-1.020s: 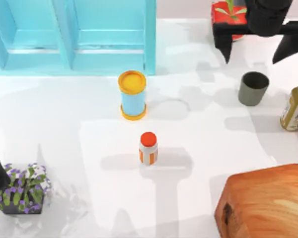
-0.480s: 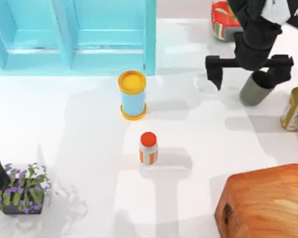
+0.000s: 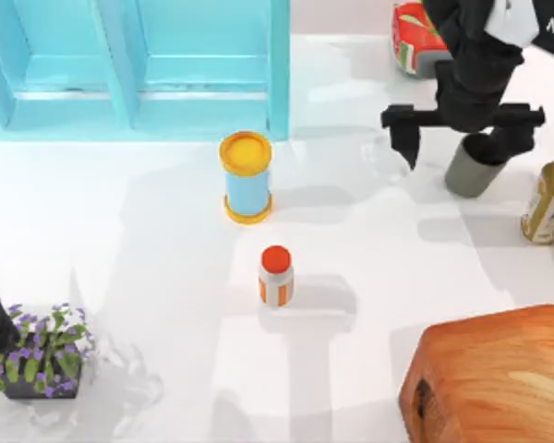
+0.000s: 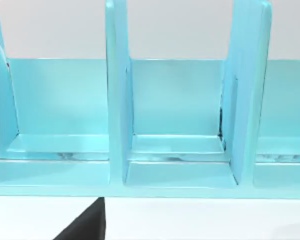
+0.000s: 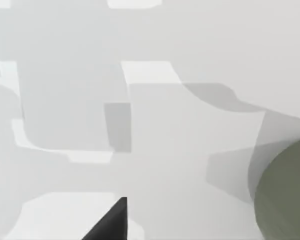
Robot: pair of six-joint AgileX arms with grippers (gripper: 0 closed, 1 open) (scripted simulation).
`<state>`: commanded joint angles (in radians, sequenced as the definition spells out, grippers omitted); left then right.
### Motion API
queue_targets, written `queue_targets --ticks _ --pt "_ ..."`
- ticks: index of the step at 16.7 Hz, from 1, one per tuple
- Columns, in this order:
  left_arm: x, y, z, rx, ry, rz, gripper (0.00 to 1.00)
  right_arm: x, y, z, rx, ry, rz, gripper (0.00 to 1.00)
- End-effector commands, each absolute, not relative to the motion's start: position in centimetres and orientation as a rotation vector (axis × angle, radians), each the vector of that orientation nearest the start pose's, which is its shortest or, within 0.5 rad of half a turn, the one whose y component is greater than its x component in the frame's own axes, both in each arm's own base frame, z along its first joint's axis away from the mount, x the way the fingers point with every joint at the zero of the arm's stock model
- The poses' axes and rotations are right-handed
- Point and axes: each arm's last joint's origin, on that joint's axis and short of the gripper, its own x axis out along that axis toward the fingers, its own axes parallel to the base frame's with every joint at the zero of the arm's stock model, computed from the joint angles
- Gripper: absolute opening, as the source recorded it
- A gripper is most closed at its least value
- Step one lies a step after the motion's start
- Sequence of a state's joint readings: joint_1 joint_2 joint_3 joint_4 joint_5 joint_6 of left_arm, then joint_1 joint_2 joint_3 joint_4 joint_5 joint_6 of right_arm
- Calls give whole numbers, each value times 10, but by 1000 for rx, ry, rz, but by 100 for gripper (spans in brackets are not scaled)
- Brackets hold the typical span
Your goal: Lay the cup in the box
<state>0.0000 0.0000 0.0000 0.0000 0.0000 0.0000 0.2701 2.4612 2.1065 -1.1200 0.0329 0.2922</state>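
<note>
White table (image 3: 148,231) carries everything; biggest item is the light-blue box (image 3: 138,65) w/ upright dividers, along the far edge at the top view's left, compartments also seen close in the left wrist view (image 4: 175,125). Next in size, a wooden block (image 3: 489,374) at the near right corner. Right arm comes in from the far right, its right gripper (image 3: 462,138) spread wide: one finger (image 3: 404,138) stands over bare table to the left of the cup, the other sits over the cup's rim, so jaws open, nothing held. Cup (image 3: 469,166) stands upright near the right side, well apart from the box, partly hidden under the arm; its grey-green wall also shows in the right wrist view (image 5: 285,195). Around it: a yellow-green bottle (image 3: 547,198) just to its right at the table edge, a red packet (image 3: 415,37) behind near the far edge. Between cup and box stands a blue can w/ yellow lid (image 3: 246,175), just in front of the box's right end; a small orange-capped bottle (image 3: 276,275) nearer the middle. A pot of purple flowers (image 3: 39,360) sits near left, beside the left arm, parked at the left edge; left gripper's state can't be told. Vs 0.5 s ago: right gripper barely shifted, a touch lower over the cup; vs 1 s ago it has come down from the far edge, where the cup stood fully uncovered. Cup, can, bottles unmoved.
</note>
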Motion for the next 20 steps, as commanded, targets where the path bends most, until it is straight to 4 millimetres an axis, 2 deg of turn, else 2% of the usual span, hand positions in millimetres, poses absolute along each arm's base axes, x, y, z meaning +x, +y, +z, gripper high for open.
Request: queue_targets --ticks 9,18,20 --pt "106 -1 160 0 0 0 100 472 136 139 9 1471 -7 2" --pt "106 -1 160 0 0 0 100 472 136 139 9 1472 -8 0" --pt "106 -1 160 0 0 0 100 473 130 145 16 1461 1 0"
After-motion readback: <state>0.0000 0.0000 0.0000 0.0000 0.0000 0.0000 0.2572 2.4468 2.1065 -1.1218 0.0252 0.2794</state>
